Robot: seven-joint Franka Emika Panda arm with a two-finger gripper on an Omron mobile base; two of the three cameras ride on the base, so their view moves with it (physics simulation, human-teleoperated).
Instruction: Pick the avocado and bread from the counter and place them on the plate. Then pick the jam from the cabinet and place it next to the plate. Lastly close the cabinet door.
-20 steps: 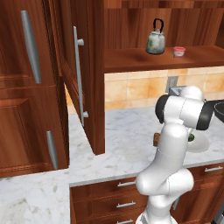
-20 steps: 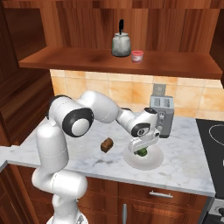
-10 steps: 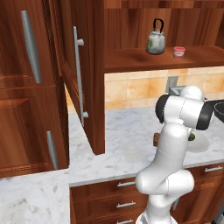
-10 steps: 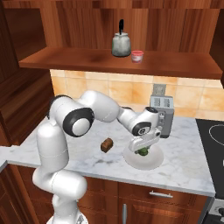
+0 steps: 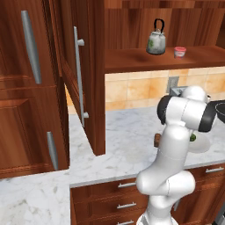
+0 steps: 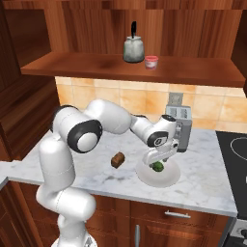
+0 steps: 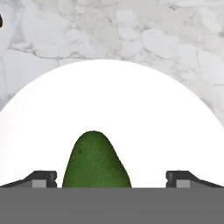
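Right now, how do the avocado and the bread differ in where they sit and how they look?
The avocado lies on the white plate, between the open tool's tips; the bread sits on the bare counter, left of the plate. The avocado is dark green and rounded; the bread is a brown, blocky chunk. Both are small and neither is gripped.

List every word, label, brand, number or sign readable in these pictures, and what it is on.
None can be read.
The jam pot, kettle and toaster show no lettering.
The plate, avocado and cabinet door are unmarked too.
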